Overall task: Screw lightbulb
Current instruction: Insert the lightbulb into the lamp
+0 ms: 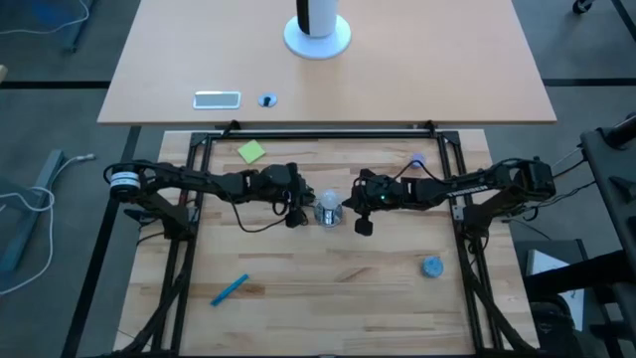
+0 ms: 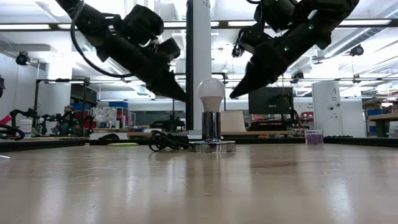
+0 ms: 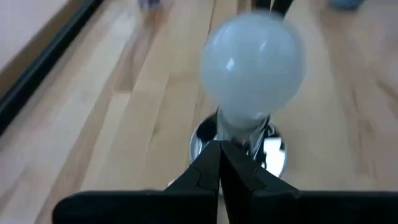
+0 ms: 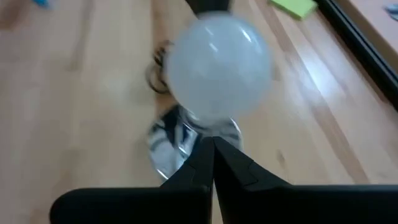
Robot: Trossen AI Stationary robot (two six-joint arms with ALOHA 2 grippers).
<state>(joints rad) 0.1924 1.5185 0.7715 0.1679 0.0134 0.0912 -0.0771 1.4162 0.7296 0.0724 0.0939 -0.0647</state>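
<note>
Wooden surface [image 1: 328, 278]: lightbulb [image 2: 211, 94] upright in metal socket [image 2: 211, 127]. Left tool [image 2: 180, 97] and right tool [image 2: 235, 94] flank bulb, fingers together, not touching it.

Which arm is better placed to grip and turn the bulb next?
Hard to call. The lightbulb stands upright in the socket; the left gripper and right gripper flank it, both shut and clear. Right sits marginally closer.

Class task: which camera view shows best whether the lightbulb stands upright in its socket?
The low view: the lightbulb shows side-on, upright in the socket. The high view shows only its top between both hands. Both wrist views show it close, from above, with that hand's shut fingers in front.
</note>
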